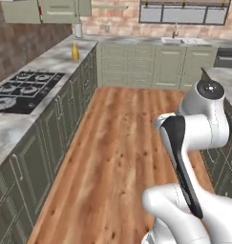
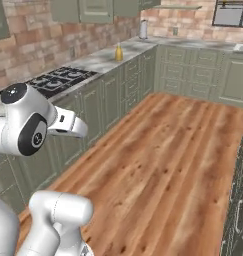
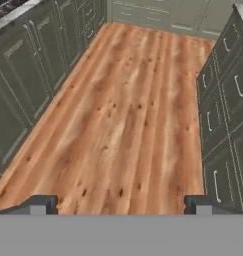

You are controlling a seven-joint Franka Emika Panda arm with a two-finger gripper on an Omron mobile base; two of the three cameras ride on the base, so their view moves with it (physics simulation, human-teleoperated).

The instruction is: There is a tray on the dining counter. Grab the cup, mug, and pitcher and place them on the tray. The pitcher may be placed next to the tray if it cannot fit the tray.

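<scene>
Ahead of the wide-apart jaws lies bare wooden floor (image 3: 123, 110), free to pass. Green cabinets (image 3: 28, 75) wall it on the left, more cabinets (image 3: 225, 110) on the right.

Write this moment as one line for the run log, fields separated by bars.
gripper: open, nothing held, over wooden floor | pitcher: on wall counter beyond stove

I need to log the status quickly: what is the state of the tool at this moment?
Tool: open, holding nothing; its two tips stand wide apart over the wooden floor.
</scene>
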